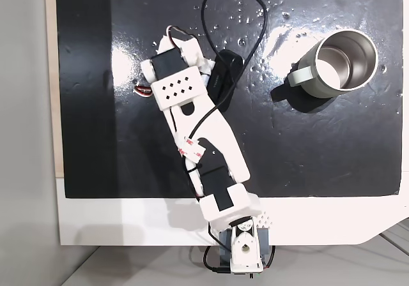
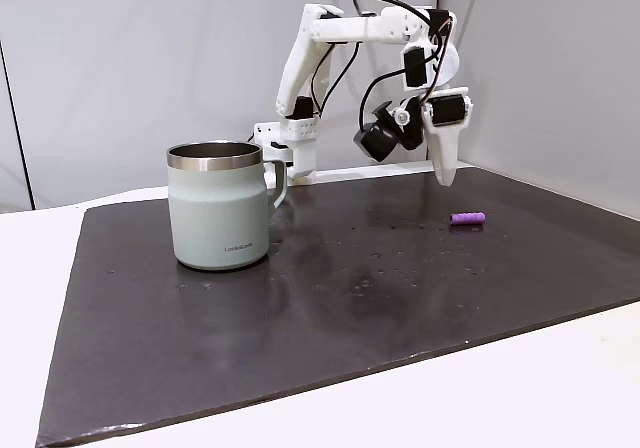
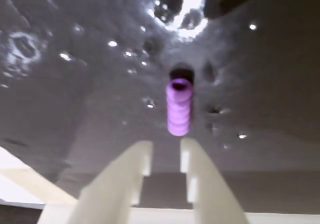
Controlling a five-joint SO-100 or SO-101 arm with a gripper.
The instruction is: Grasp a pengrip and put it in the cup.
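**Line up over the pengrip before closing**

In the wrist view the hand (image 3: pixel 165 156) hangs above the dark worktop (image 2: pixel 330 288), fingers slightly parted, grasping nothing. The purple pengrip (image 3: pixel 178 113) lies just beyond the fingertips. Widen, straddle it, then descend. The cup (image 2: pixel 221 206) stands far left in the side fixed view.

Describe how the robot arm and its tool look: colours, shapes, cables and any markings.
The arm is made of white plastic links with black motor blocks at the joints. One flat link carries a pattern of small dark holes. Black cables loop along it, and thin red-and-white wires show near the joints. The tool has two pale, cream-white fingers, long and tapered with flat inner faces.
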